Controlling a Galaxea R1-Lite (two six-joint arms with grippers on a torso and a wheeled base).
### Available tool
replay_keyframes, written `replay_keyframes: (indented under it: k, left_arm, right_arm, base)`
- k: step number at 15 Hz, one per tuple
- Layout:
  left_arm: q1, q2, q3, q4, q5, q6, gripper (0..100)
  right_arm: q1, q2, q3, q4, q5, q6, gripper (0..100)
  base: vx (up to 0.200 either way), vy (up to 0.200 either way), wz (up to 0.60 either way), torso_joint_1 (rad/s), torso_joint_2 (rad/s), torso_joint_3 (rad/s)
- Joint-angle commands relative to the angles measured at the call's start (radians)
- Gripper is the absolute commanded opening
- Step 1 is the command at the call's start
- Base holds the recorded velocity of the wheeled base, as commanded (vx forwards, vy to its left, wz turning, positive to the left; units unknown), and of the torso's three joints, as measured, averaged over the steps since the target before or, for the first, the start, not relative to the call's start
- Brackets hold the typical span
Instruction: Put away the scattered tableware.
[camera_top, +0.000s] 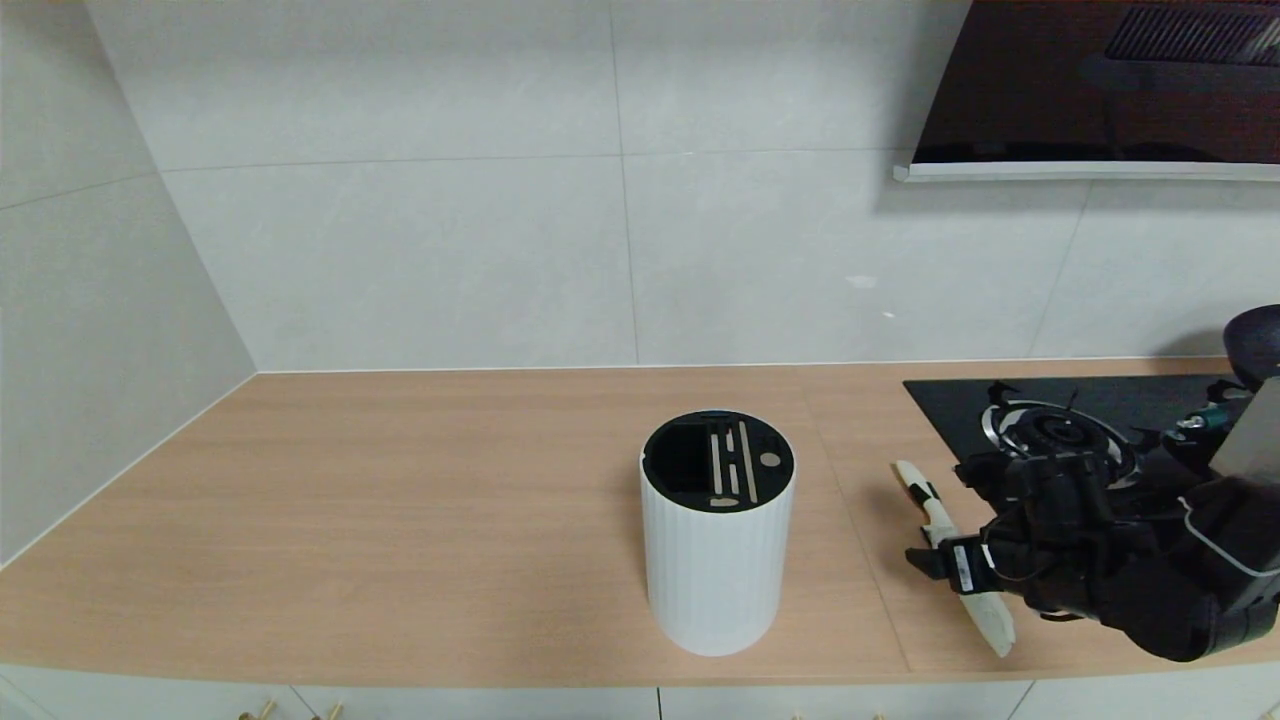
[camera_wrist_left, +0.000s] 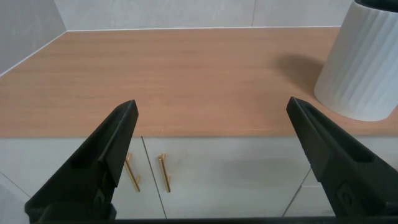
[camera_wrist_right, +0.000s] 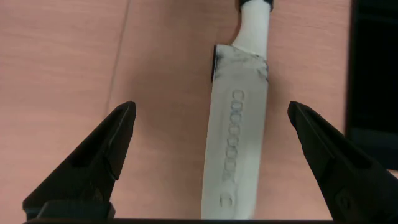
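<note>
A white knife (camera_top: 938, 512) lies flat on the wooden counter (camera_top: 400, 500), right of a white ribbed holder (camera_top: 717, 560) with a black slotted top. My right gripper (camera_top: 950, 515) hovers open over the knife, one finger on each side, apart from it. In the right wrist view the pale blade (camera_wrist_right: 239, 143) with its white handle (camera_wrist_right: 255, 25) lies between the gripper's fingers (camera_wrist_right: 93, 168). My left gripper (camera_wrist_left: 211, 106) is open and holds nothing, low in front of the counter's front edge, with the holder (camera_wrist_left: 364, 62) off to one side.
A black gas hob (camera_top: 1050, 420) sits at the counter's right end, close beside the knife, under a dark range hood (camera_top: 1100, 90). White cabinet doors with gold handles (camera_wrist_left: 165, 174) are below the counter. A tiled wall backs the counter and closes its left side.
</note>
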Motion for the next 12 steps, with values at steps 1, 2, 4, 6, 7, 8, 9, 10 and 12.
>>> replay_keyframes:
  k: [1, 2, 4, 6, 7, 8, 9, 10, 12]
  left_arm:
    - [0.001, 0.0, 0.0, 0.0, 0.0, 0.0, 100]
    - [0.001, 0.0, 0.0, 0.0, 0.0, 0.0, 100]
    - [0.001, 0.0, 0.0, 0.0, 0.0, 0.0, 100]
    - [-0.001, 0.0, 0.0, 0.0, 0.0, 0.0, 100]
    - [0.001, 0.0, 0.0, 0.0, 0.0, 0.0, 100]
    - [0.001, 0.0, 0.0, 0.0, 0.0, 0.0, 100]
    - [-0.001, 0.0, 0.0, 0.0, 0.0, 0.0, 100]
    - [-0.001, 0.0, 0.0, 0.0, 0.0, 0.0, 100]
    - [-0.001, 0.0, 0.0, 0.001, 0.0, 0.0, 100]
  right_arm:
    - [-0.001, 0.056, -0.006, -0.005, -0.02, 0.003, 100]
    - [-0.005, 0.063, -0.017, -0.008, -0.034, 0.004, 100]
    - [-0.023, 0.075, -0.028, -0.019, -0.034, 0.006, 100]
    - [-0.028, 0.098, -0.046, -0.034, -0.034, 0.026, 100]
    - [-0.028, 0.103, -0.048, -0.041, -0.034, 0.036, 100]
    - [-0.026, 0.115, -0.061, -0.067, -0.034, 0.062, 100]
    - [-0.028, 0.125, -0.069, -0.074, -0.034, 0.065, 100]
    - [-0.028, 0.132, -0.074, -0.077, -0.035, 0.067, 100]
    - [-0.028, 0.14, -0.077, -0.076, -0.035, 0.067, 100]
  base:
    - [0.0, 0.0, 0.0, 0.0, 0.0, 0.0]
    - [0.0, 0.0, 0.0, 0.0, 0.0, 0.0]
    - [0.0, 0.0, 0.0, 0.0, 0.0, 0.0]
    - [0.0, 0.0, 0.0, 0.0, 0.0, 0.0]
    - [0.0, 0.0, 0.0, 0.0, 0.0, 0.0]
    - [0.0, 0.0, 0.0, 0.0, 0.0, 0.0]
    - [0.0, 0.0, 0.0, 0.0, 0.0, 0.0]
    - [0.0, 0.0, 0.0, 0.0, 0.0, 0.0]
    - [0.0, 0.0, 0.0, 0.0, 0.0, 0.0]
